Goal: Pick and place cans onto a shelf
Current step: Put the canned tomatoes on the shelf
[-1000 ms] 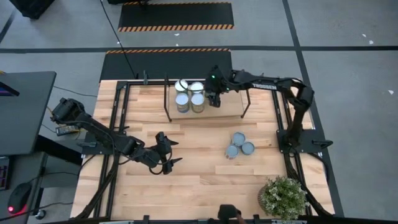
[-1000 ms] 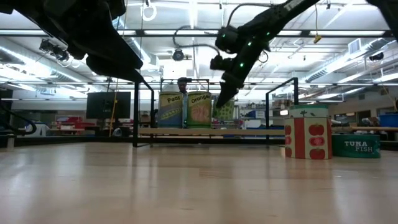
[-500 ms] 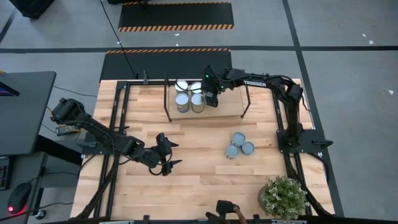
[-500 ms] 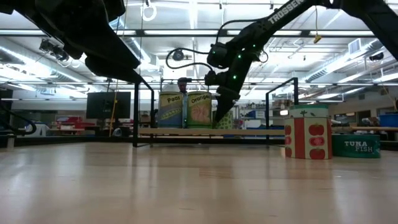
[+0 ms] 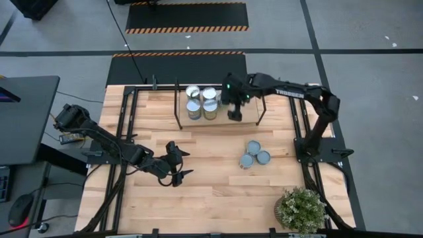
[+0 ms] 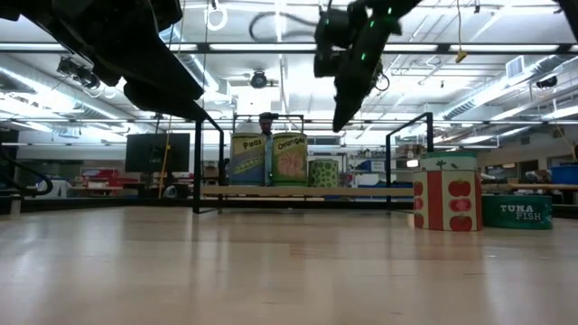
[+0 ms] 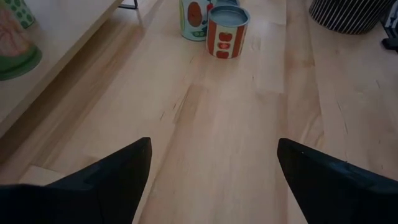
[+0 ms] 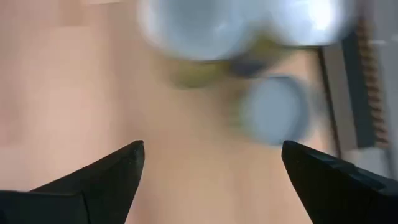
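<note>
The shelf (image 5: 250, 119) stands at the table's far middle. Several cans stand on its left half: four show from above (image 5: 201, 101), and the low view shows a third row with a small green-labelled can (image 6: 322, 172). Three blue-grey-topped cans (image 5: 254, 154) stand in a cluster on the table right of centre. My right gripper (image 5: 234, 114) hangs open and empty above the shelf, just right of the shelf cans and about level with their tops. My left gripper (image 5: 178, 166) is open and empty over the table's left middle.
A green potted plant (image 5: 301, 208) stands at the table's near right corner. The shelf's black upright rods (image 5: 177, 106) frame the board. The shelf's right half and the table's middle (image 5: 211, 152) are bare wood. The left wrist view shows two of the table cans (image 7: 226, 31).
My right gripper first went down and toward the table's left, close to the cans on the shelf, then rose a little and drew back slightly toward the table's right. The cans on the shelf stay standing where they were.
</note>
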